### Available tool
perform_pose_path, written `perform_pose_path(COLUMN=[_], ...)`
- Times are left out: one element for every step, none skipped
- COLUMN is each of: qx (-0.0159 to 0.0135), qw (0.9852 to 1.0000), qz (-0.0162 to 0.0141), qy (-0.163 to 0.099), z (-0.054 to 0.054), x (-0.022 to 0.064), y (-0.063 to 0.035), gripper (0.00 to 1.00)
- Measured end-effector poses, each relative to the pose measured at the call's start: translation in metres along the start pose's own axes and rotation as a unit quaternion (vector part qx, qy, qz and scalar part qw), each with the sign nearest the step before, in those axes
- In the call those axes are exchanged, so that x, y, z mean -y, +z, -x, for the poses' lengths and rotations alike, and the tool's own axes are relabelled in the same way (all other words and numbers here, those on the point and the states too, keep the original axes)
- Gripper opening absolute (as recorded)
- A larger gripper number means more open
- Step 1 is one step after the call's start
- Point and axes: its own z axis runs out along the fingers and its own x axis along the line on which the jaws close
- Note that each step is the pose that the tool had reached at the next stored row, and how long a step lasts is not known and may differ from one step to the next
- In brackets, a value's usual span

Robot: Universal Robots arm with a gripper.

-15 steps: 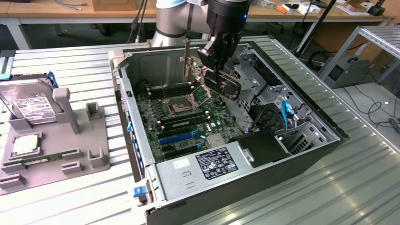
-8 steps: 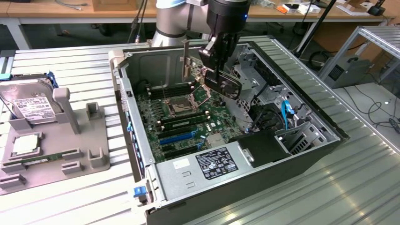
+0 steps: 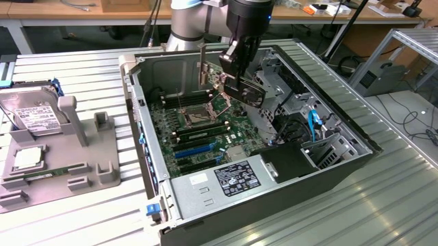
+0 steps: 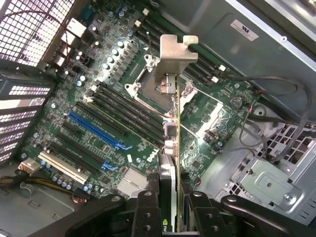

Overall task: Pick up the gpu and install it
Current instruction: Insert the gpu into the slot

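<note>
Holding gpu [image 4: 173, 133] edge-on in gripper [image 4: 173, 210], fingers [image 4: 148, 217] about half closed on its flat faces, over motherboard [image 4: 98, 98] at middle of case [image 3: 329, 169]; bracket [image 4: 170, 59] leading, likely for lining up with slots [image 4: 96, 129].

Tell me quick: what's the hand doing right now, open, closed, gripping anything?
The hand is closed on the gpu, holding it edge-on above the motherboard.

gpu [image 4: 171, 132] edge-on, silver bracket, held above motherboard [image 4: 202, 106].
</note>
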Motion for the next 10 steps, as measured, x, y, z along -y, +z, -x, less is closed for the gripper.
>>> perform_pose_path(qx=[0.0003,0.0005,0.0007,0.0009,0.0012,0.0014,0.0016,0.0019,0.0022,0.0024], qw=[1.0,1.0,1.0,0.9999,0.9999,0.9998,0.9998,0.9997,0.9996,0.9995], qz=[0.0001,0.0002,0.0003,0.0004,0.0005,0.0006,0.0007,0.0008,0.0009,0.001], qy=[-0.003,-0.006,-0.009,-0.012,-0.016,-0.019,-0.021,-0.025,-0.029,-0.031], z=[0.0,0.0,0.0,0.0,0.0,0.0,0.0,0.0,0.0,0.0], x=[0.0,0.0,0.0,0.0,0.0,0.0,0.0,0.0,0.0,0.0], y=[0.0,0.0,0.0,0.0,0.0,0.0,0.0,0.0,0.0,0.0], gripper=[0.27,0.27,0.27,0.27,0.27,0.27,0.27,0.27,0.27,0.27])
